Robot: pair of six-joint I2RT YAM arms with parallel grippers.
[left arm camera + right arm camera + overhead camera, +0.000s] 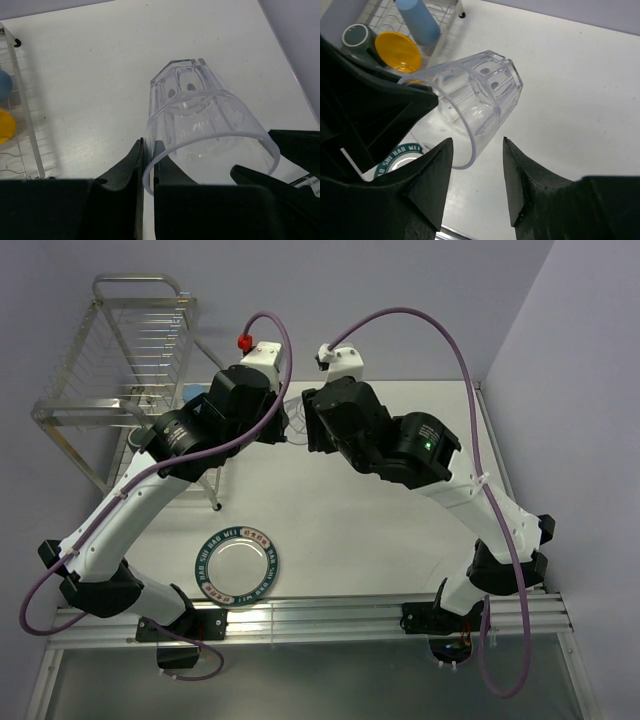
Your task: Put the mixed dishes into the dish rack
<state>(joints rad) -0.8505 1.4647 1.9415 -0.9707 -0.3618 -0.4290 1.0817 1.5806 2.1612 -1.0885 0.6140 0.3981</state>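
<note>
The silver plate (236,562) lies on the table (400,510), nearer than the dish rack (75,410). Right of the rack, the left pincer (149,145) clamps the tilted clear glass (200,115) by its rim, and the right pincer (476,141) gapes beside it. In the rack sit the mug (356,36), bowl (397,50) and cup (420,20).

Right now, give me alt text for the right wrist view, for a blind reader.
A small clear glass, tipped on its side over the white table, is held at its rim by the left claw, with the right claw open just below it. Behind, the dish rack holds a dark mug, orange bowl and light blue cup.
</note>
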